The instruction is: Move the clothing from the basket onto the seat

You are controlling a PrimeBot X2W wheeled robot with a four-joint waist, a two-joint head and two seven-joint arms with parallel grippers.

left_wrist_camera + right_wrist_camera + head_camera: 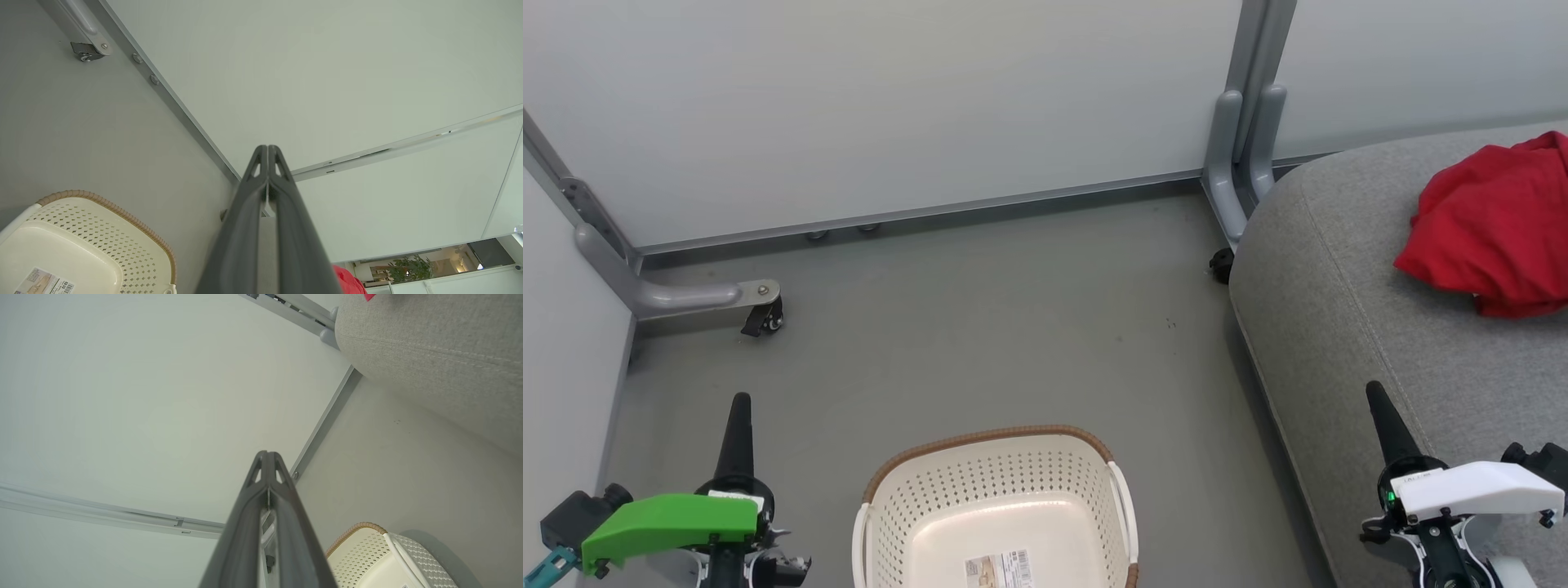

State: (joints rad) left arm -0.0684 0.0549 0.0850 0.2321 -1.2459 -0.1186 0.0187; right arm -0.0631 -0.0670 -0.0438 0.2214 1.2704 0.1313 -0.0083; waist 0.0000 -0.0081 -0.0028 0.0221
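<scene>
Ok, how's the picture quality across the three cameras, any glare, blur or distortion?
Head view: even soft light, sharp, no glare on the basket. Left wrist view: left gripper blurs toward the bottom edge. Right wrist view: pale washed wall; soft shadow beside the basket; seat looks bowed by the lens.

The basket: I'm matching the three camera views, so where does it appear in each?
Head view: the basket sits at the bottom centre, with its near part cut off by the edge.
Left wrist view: basket in the lower left corner.
Right wrist view: basket at the bottom edge, right of centre.
Shared landmark: the partition's grey floor rail.
</scene>
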